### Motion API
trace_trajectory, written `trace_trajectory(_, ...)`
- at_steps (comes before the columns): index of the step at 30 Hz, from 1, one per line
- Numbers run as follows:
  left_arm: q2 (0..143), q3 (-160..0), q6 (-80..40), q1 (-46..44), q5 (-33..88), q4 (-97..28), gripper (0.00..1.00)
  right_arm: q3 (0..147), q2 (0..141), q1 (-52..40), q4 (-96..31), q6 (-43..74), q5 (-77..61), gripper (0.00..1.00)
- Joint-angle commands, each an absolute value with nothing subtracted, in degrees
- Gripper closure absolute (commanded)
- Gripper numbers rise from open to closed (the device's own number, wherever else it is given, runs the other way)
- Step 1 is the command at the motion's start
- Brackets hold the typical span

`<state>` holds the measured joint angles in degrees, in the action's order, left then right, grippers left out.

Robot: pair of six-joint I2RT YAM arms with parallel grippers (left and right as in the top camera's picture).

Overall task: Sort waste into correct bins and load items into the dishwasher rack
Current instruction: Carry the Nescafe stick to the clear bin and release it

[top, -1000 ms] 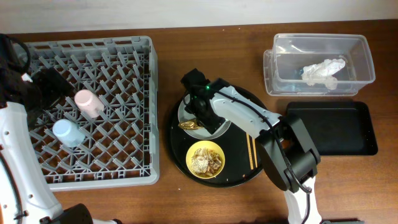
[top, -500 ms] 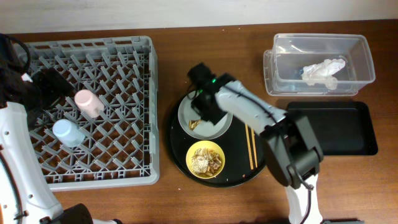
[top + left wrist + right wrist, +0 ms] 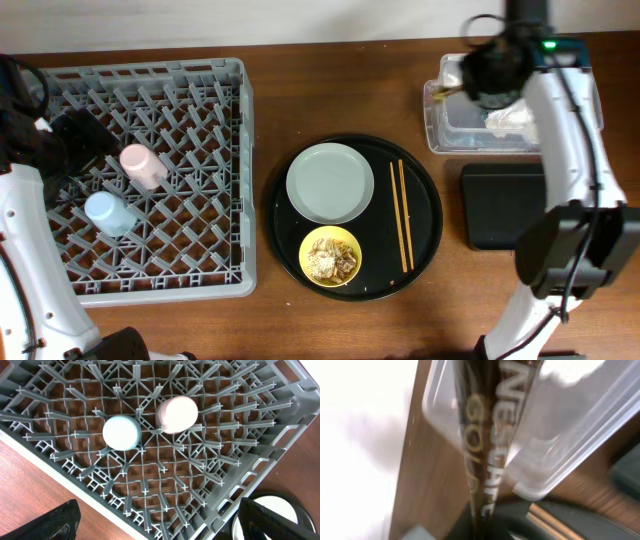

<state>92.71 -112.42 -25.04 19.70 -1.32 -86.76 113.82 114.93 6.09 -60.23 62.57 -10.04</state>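
the right gripper (image 3: 490,75) hangs above the left end of the clear tub (image 3: 590,100), jaws nearly closed and pinching one end of the shiny gold-brown wrapper (image 3: 480,435), which in the blurred right wrist view runs out long and flat from between the fingers across the tub's rim. the wrapper looks like thin foil film: almost weightless, limp along its length, slick on its printed face and likely to crinkle rather than break, so a firm pinch near one end, as here, seems the sound hold. being so light, it may cling to a pad or drift when let go, and a release low over the tub's inside would probably serve best. a crumpled white napkin (image 3: 520,112) already lies in that tub, with the shallow black tray (image 3: 500,205) just beside it. on the round black tray (image 3: 430,200) sit the grey plate (image 3: 330,183), the yellow bowl (image 3: 331,256) of beige scraps and the chopsticks (image 3: 400,215). the left gripper (image 3: 160,522) hovers spread wide and empty over the dishwasher rack (image 3: 200,270), where the pink cup (image 3: 143,165) and light-blue cup (image 3: 108,212) stand.
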Motion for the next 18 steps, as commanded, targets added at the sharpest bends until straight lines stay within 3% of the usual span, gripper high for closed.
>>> trace_trajectory(1,92.01,-113.14,-24.32,20.03,-1.30,-86.65,0.01,114.21,115.50,10.35,-58.92,59.57,-10.35,0.63)
trace_trajectory(2,92.01,-113.14,-24.34,20.05,-1.30,-86.65,0.01,114.21,115.66,11.27,-57.98,58.04,-10.33,0.32)
trace_trajectory(3,92.01,-113.14,-24.34,20.05,-1.30,-86.65,0.01,114.21,115.77,11.84,-57.14,56.31,-10.33,0.11)
trace_trajectory(4,92.01,-113.14,-24.34,20.03,-1.30,-86.65,0.01,114.21,115.79,12.27,-56.23,54.24,-10.33,0.01)
trace_trajectory(6,92.01,-113.14,-24.34,20.05,-1.30,-86.65,0.01,114.21,115.79,12.40,-55.51,51.27,-10.59,0.01)
trace_trajectory(13,92.01,-113.14,-24.32,20.03,-1.30,-86.65,0.01,114.26,113.56,12.40,-56.31,35.92,-31.00,0.01)
trace_trajectory(18,92.01,-113.14,-24.34,20.03,-1.30,-86.65,0.01,114.26,105.78,12.40,-64.73,30.94,-30.52,0.01)
